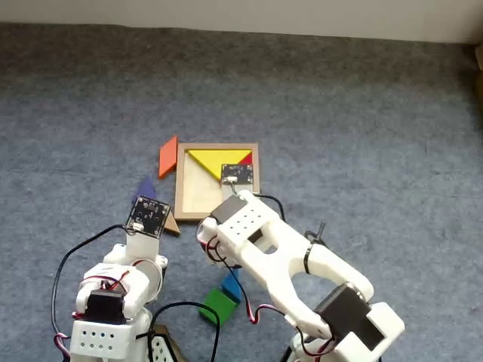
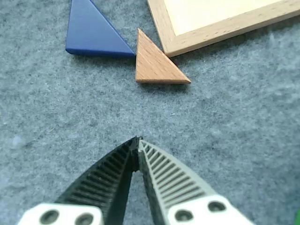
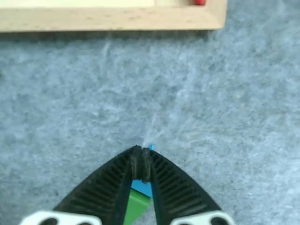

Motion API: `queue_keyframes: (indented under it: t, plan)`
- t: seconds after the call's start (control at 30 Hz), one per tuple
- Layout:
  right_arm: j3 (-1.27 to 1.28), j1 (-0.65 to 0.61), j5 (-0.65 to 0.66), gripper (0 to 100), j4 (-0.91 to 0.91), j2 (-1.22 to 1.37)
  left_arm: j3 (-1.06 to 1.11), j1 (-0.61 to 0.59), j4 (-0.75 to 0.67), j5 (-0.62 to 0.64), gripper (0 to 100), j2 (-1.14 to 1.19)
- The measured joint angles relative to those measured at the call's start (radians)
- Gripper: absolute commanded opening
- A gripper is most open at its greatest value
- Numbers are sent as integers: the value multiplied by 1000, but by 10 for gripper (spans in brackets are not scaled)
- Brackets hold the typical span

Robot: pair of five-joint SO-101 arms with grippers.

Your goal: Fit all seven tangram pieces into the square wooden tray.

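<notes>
A pale wall [image 1: 302, 15] runs behind the counter [image 1: 362, 113], which is covered in a grey-blue, carpet-like fabric. From where I stand, both arms sit low at the near side.

The left claw [image 2: 137, 143] is clenched, its ribbed fingers meeting at the tips with nothing between them, poised over bare fabric. Just ahead of its tips lies a plain wooden triangle [image 2: 154, 64]. A dark blue triangle [image 2: 93, 30] touches that piece at one corner on the far side. A corner of the square wooden tray [image 1: 179, 185] sits just beyond both.

The right claw [image 3: 142, 157] is also clenched, tips together, gripping nothing. The tray's near edge lies well ahead of it across open fabric. Behind its tips, showing through the gap between the fingers, are a light blue piece [image 1: 232, 286] and a green square block [image 1: 219, 305], lying side by side on the counter.

Inside the tray, a yellow triangle [image 1: 217, 159] fills the far side, with a red piece [image 1: 247, 158] next to it in the far corner. An orange parallelogram [image 1: 167, 156] rests outside, just beside the tray's far corner on the left claw's side.
</notes>
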Motion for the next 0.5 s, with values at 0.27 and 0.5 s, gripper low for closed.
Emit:
queue_keyframes:
  t: [0.27,0.5]
  plan:
    - [0,-2,9,9,5,-20,0,0,0,0,7,0]
    - [121,-46,66,8,-37,-287,0,0,0,0,7,0]
